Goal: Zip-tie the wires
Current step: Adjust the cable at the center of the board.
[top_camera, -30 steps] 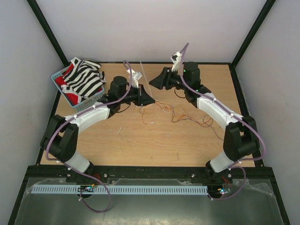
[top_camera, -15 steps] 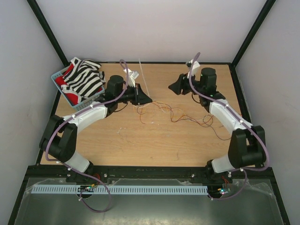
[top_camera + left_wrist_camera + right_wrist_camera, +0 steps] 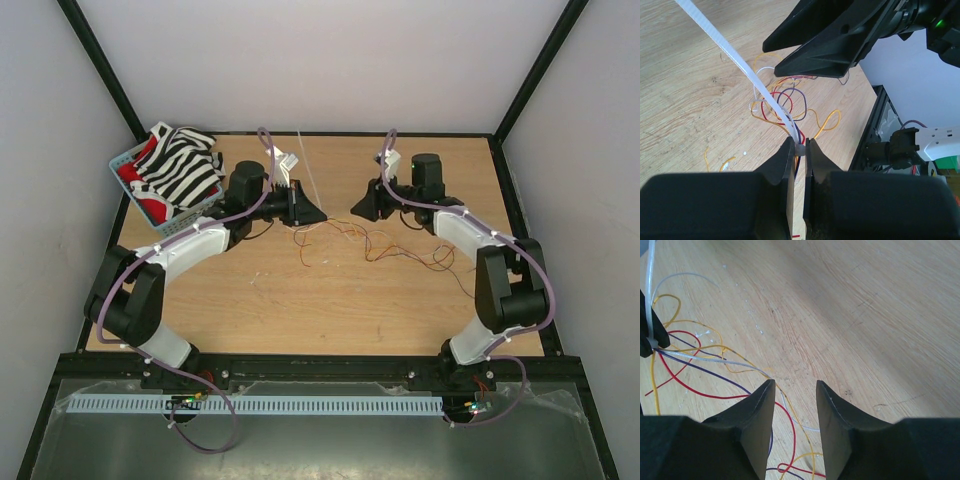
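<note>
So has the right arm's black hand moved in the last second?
Yes. The right hand has shifted right and nearer, away from the back edge of the wooden table.

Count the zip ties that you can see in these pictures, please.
1. The zip tie is pinched at its lower end in the shut left gripper, and its free end slants up and away. Others may be hidden from these views.

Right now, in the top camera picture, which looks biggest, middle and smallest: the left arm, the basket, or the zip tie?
Biggest: left arm
Middle: basket
Smallest: zip tie, just a thin strip
</note>
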You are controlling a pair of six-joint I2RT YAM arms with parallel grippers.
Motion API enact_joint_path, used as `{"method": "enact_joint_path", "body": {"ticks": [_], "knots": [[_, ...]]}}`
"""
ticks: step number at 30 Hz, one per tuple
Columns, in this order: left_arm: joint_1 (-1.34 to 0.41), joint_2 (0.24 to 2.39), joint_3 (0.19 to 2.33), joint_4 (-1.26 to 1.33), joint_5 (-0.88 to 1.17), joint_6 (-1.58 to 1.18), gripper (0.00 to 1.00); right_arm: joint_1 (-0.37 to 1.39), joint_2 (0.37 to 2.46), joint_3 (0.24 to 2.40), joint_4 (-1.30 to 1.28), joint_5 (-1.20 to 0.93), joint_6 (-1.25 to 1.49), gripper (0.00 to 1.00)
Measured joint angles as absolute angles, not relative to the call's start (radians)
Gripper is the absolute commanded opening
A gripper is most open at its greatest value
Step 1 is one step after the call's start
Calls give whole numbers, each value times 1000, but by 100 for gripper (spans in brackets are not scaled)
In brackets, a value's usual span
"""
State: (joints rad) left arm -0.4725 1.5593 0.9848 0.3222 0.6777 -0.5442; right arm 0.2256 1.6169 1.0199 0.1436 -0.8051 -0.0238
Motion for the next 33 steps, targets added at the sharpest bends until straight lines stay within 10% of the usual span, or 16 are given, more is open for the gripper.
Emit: {"method": "enact_joint_path", "body": {"ticks": [25,33], "knots": [[-472,1559,985,322,689,-551,0,323,1691,1023,75,-825,-141,49],[-472,1559,985,322,689,-552,0,342,1717,1040,65,-812,-154,32]]}}
